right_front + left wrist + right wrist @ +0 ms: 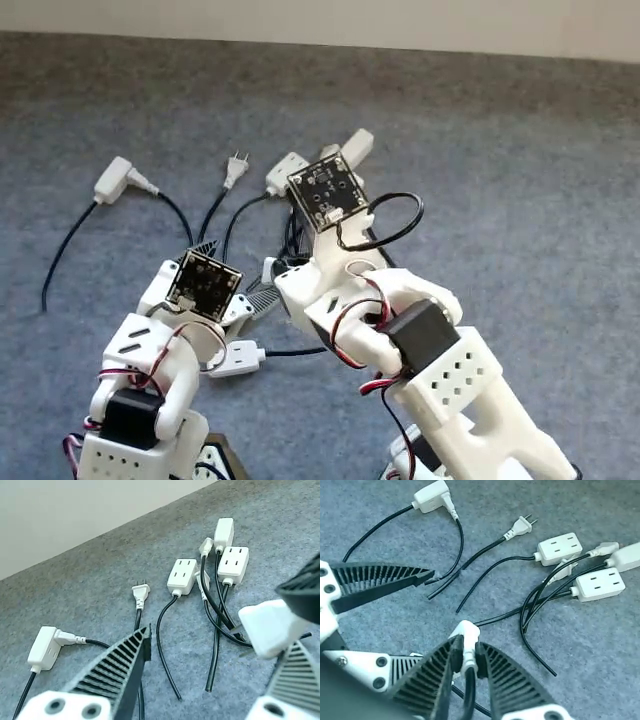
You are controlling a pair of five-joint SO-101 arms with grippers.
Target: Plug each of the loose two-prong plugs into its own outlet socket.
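Note:
My right gripper (465, 642) is shut on a white plug (465, 632), whose black cord runs back between the fingers. The same plug (270, 627) hangs beside my left gripper (222, 640), which is open with nothing in it. On the carpet beyond lie a loose two-prong plug (141, 592) (520, 527), a white outlet socket (182, 575) (560, 549), a second socket (234, 564) (599, 584) and a third socket (224, 530). In the high view both grippers meet near the middle, right gripper (268, 285) next to left gripper (212, 250).
An angled white outlet (115, 180) (42, 647) on a black cord lies far left. Several black cords (535, 605) tangle near the sockets. Another white piece with a cord (235, 358) lies under the left arm. Grey carpet (520, 180) stretches to the right.

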